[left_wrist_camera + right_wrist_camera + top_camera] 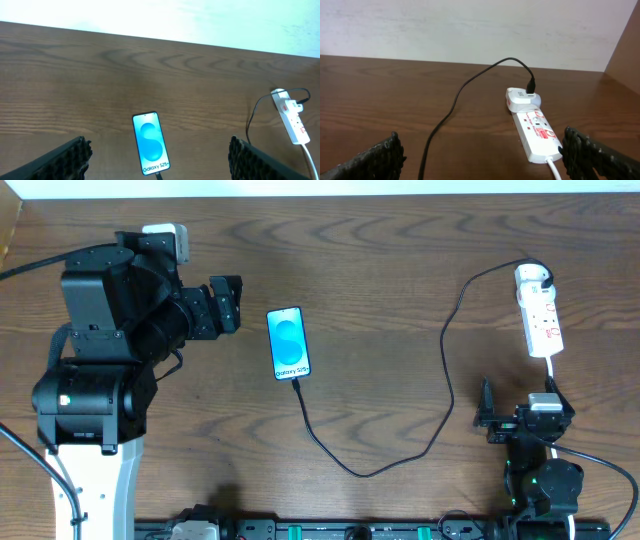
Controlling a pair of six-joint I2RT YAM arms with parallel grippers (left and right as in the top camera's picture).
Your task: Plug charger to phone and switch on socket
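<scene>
Wide open, the black left tool [236, 304] and right tool [520, 402] are held clear. Long white socket strip [540, 315], far right, could be shoved at its switch, and thin black charger cable [450, 350] tugged from the slim blue-screened phone [288, 343] at centre.

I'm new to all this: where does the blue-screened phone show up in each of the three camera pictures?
Overhead: the phone lies left of centre.
Left wrist: the phone is at bottom centre.
Right wrist: not in it.
Shared landmark: the white socket, upper right overhead, far right for left wrist, right of centre for right wrist.
</scene>
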